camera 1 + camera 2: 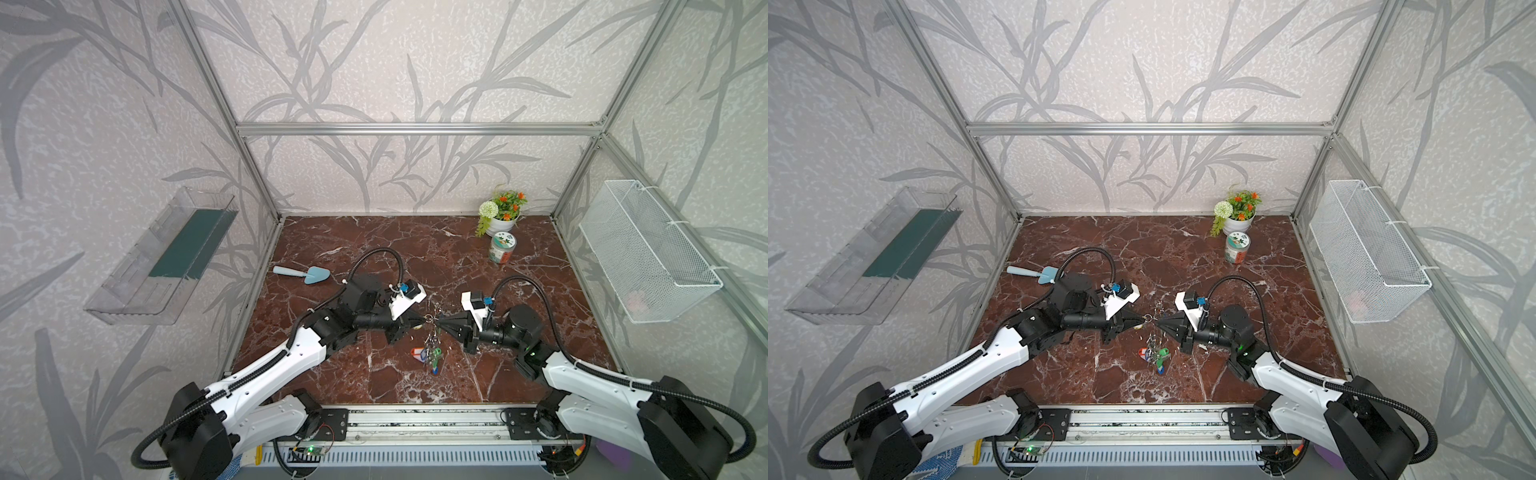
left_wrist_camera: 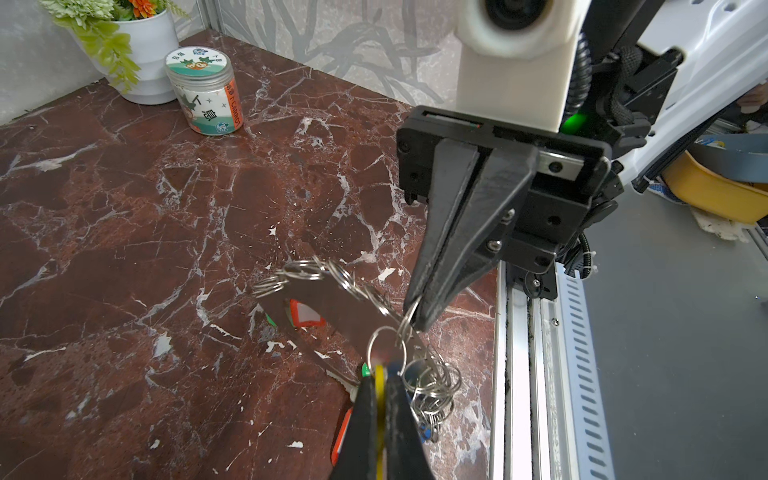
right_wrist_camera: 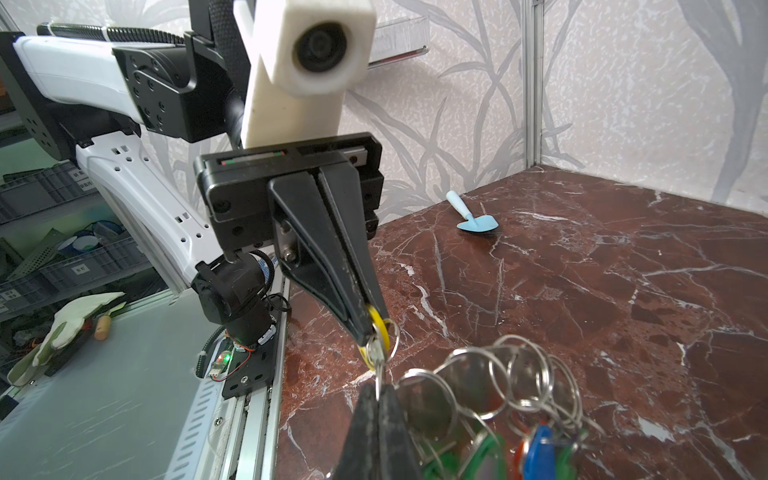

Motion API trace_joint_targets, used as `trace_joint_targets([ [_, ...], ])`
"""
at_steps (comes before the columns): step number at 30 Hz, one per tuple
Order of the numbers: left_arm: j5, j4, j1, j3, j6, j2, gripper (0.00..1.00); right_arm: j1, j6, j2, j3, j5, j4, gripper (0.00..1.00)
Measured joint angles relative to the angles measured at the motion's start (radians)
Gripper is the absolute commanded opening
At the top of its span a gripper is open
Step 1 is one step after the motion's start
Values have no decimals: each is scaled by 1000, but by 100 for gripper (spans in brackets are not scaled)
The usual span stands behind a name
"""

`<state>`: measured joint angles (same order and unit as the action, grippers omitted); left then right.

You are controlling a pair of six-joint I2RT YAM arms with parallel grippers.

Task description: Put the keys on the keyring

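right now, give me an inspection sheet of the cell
surface: red-brown marble table with white veins
job's things: keys held by their yellow tag. The keyring with its coloured tags hangs between the grippers; cannot tell if the tags touch the table
clutter: blue trowel, jar and flower pot, all apart from the grippers
grippers: left gripper shut on keys, right gripper shut on keyring; tips nearly meet mid-table
cables: a black hose arches over each wrist, apart from the job's things
surroundings: clear shelf on the left wall, wire basket on the right wall
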<state>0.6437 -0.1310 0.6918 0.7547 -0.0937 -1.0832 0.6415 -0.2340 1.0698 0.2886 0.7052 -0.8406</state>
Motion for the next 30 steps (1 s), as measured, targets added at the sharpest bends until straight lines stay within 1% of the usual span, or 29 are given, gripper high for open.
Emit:
trace_joint_targets([
  [3,-9,23,0,-19,27,8,0,0,0,0,0,-5,2,0],
  [6,-16,54,1,-38,58,26,4,0,1,0,0,-13,1,0],
  [10,-27,79,6,-64,87,49,6,1,1,0,0,-13,1,0],
  [12,-34,84,9,-72,99,56,10,2,3,0,0,-15,2,0],
  [14,-55,84,9,-74,113,60,12,2,4,0,0,-16,6,0],
  [15,-71,84,6,-74,116,63,14,1,5,-2,0,-19,13,0],
  [17,-103,82,0,-74,123,72,23,1,9,-6,0,-21,31,0],
  [25,-203,57,-6,-76,138,126,41,0,26,-29,13,-37,109,0],
  [28,-237,52,-6,-79,139,180,52,0,31,-34,27,-50,143,0],
  [29,-248,53,-6,-83,137,204,70,0,32,-34,31,-55,153,0],
  [30,-259,52,-6,-87,136,232,99,0,34,-35,33,-61,163,0],
])
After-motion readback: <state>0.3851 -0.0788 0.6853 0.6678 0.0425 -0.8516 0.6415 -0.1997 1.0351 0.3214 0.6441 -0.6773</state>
